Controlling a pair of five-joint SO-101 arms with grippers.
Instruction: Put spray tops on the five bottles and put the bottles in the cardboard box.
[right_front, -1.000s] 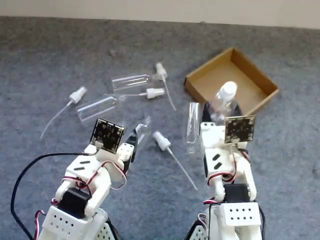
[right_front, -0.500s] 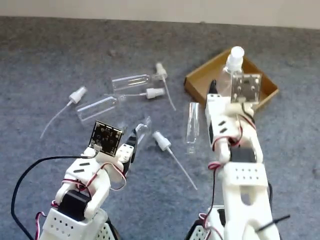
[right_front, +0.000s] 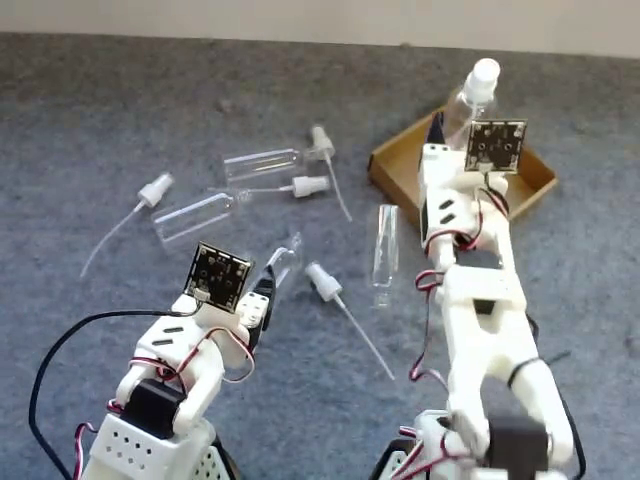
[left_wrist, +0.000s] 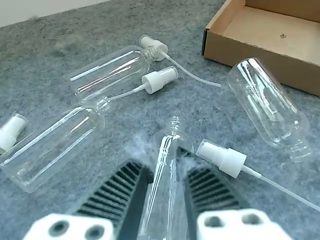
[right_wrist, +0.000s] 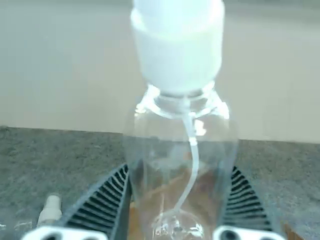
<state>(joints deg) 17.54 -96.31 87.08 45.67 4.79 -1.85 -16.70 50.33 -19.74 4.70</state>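
My right gripper (right_front: 457, 122) is shut on a clear bottle (right_front: 472, 98) with a white spray top (right_front: 483, 72), held upright above the cardboard box (right_front: 400, 152). In the right wrist view the bottle (right_wrist: 180, 150) stands between the ribbed fingers (right_wrist: 102, 200), with its dip tube visible inside. My left gripper (right_front: 265, 292) is a little above the carpet, its fingers (left_wrist: 125, 185) closed on either side of an uncapped bottle (left_wrist: 167, 165) that lies flat. Three more uncapped bottles (right_front: 262, 162) (right_front: 193, 217) (right_front: 385, 243) lie on the carpet.
Loose spray tops with long tubes lie among the bottles: one (right_front: 155, 190) at the far left, two (right_front: 322, 142) (right_front: 310, 186) near the middle, one (right_front: 322, 280) beside the left gripper. The box (left_wrist: 270, 30) stands open at the back right on grey carpet.
The right arm has stretched forward and up, carrying the capped bottle from the box's near edge to above its far side. The left arm has barely shifted.
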